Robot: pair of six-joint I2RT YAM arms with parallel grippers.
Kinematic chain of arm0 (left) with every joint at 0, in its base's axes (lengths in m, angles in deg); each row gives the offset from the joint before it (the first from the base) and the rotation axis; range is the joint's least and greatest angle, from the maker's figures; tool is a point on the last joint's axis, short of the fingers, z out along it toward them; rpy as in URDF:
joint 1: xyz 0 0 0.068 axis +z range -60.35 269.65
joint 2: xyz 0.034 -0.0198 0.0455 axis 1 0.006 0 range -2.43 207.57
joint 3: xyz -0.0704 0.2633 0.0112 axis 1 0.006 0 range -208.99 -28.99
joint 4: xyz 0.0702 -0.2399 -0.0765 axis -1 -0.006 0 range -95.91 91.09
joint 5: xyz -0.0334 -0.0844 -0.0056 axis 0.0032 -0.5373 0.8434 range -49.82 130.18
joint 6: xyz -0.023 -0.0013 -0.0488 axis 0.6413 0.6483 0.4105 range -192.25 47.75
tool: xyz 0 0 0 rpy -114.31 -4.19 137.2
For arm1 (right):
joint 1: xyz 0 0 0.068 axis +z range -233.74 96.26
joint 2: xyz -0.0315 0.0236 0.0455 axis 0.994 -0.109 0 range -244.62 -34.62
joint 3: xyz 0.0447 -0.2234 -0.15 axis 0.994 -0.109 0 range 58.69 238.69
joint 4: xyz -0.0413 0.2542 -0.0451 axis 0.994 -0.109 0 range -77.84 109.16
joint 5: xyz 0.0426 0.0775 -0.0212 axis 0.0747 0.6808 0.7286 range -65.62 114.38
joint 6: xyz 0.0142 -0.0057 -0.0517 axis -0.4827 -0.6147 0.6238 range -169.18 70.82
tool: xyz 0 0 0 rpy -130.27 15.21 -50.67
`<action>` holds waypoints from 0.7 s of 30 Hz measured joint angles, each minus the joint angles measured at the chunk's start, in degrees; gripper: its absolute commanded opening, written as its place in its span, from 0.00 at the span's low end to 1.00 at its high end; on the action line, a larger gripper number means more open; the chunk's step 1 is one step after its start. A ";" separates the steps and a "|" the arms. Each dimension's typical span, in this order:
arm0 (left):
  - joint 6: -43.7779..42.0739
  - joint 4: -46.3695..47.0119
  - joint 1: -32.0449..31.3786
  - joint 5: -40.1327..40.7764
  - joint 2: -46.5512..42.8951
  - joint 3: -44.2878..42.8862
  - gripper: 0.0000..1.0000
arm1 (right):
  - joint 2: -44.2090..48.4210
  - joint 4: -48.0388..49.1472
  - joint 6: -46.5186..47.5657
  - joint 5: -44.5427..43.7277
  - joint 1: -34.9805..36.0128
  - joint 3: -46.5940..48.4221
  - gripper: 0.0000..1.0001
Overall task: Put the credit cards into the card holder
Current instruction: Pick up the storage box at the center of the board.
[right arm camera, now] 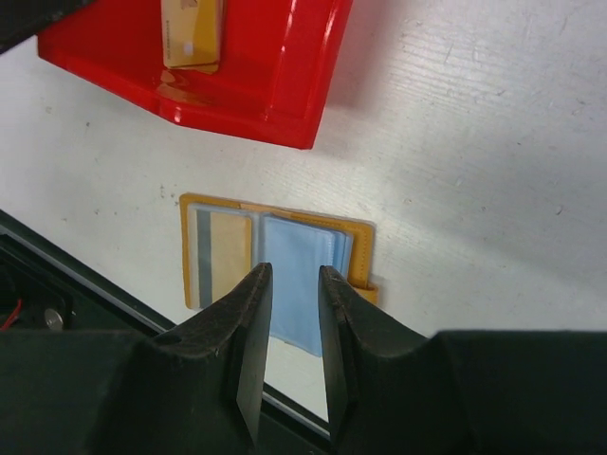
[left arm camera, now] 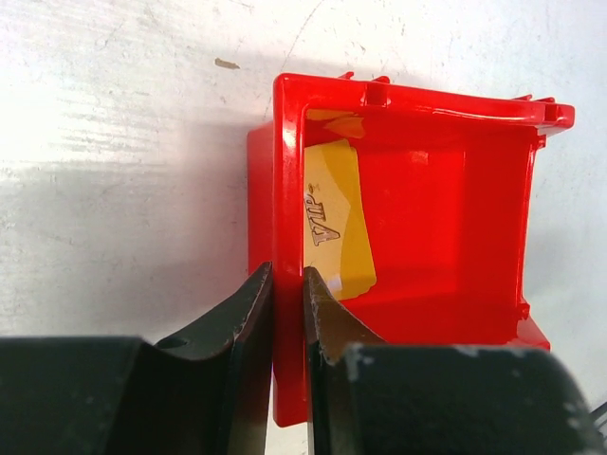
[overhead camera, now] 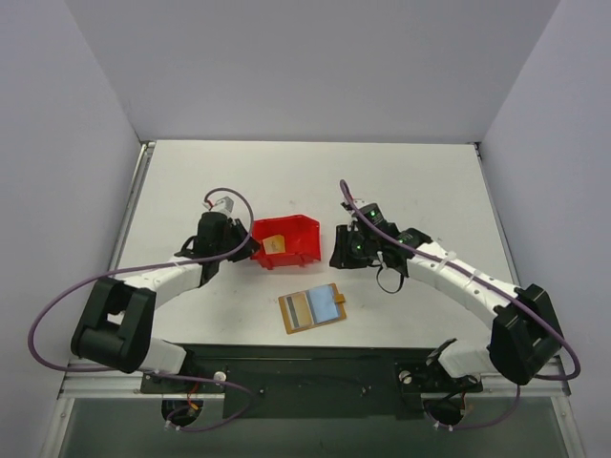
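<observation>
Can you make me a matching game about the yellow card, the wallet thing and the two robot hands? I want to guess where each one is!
Things:
1. credit card
2. card holder
3. left gripper
4. right gripper

Where or how:
A. lying open on the table
B. one finger on each side of the red bin wall
C. inside the red bin, leaning on its wall
D. holding nothing, with a gap between its fingers

Pairs: 1-C, 2-A, 3-B, 4-D
</observation>
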 measured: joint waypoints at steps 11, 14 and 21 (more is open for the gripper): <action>0.37 11.65 -12.63 12.55 -19.80 17.51 0.00 | 9.92 3.54 3.08 8.09 0.09 -0.22 0.25; 0.26 13.73 -18.23 19.96 -26.60 20.79 0.00 | 10.36 4.09 3.82 10.01 0.48 -0.22 0.26; -1.60 14.84 -26.91 37.22 -36.39 22.97 0.00 | 9.40 5.35 4.90 11.56 4.35 -0.20 0.27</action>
